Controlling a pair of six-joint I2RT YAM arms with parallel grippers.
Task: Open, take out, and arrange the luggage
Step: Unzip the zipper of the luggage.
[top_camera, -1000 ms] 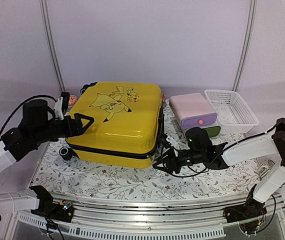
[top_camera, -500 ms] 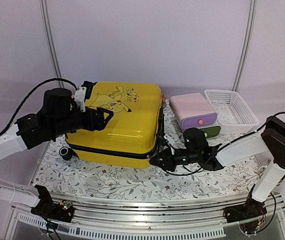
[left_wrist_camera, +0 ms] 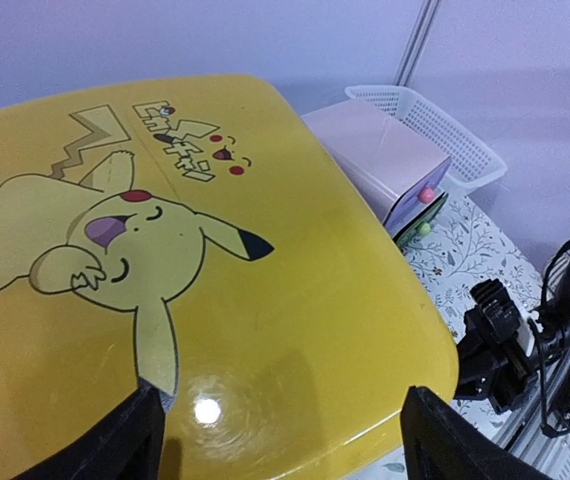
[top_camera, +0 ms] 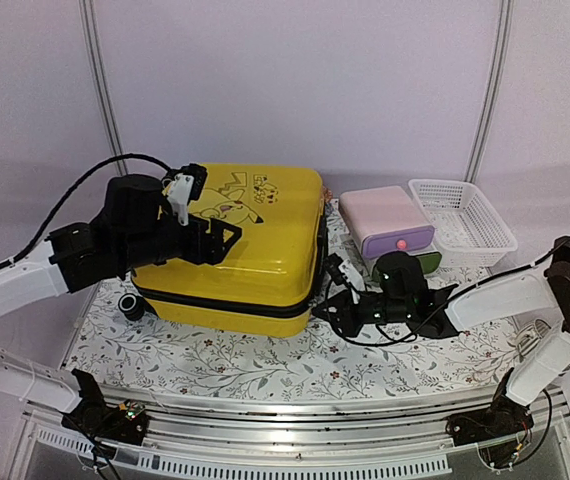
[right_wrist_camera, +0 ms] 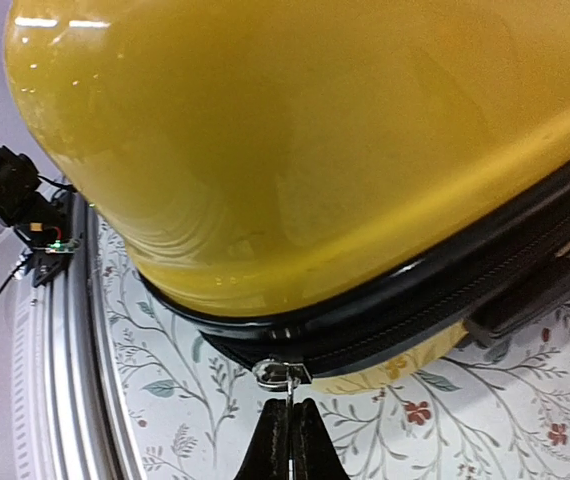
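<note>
pale lilac wall (top_camera: 295, 80) far beyond left gripper (top_camera: 217, 240), two grey uprights (top_camera: 105, 90) on it. floral tablecloth (right_wrist_camera: 165, 400) just below right gripper (right_wrist_camera: 287, 420), metal rail (top_camera: 295, 440) at its near edge. light soft, even.

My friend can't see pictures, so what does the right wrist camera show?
The right gripper is pinched shut on the small silver zipper pull at the bottom edge of the shiny yellow luggage. The luggage fills the top of the view, with its black zipper band running below the yellow part. A flowery tablecloth lies underneath.
</note>
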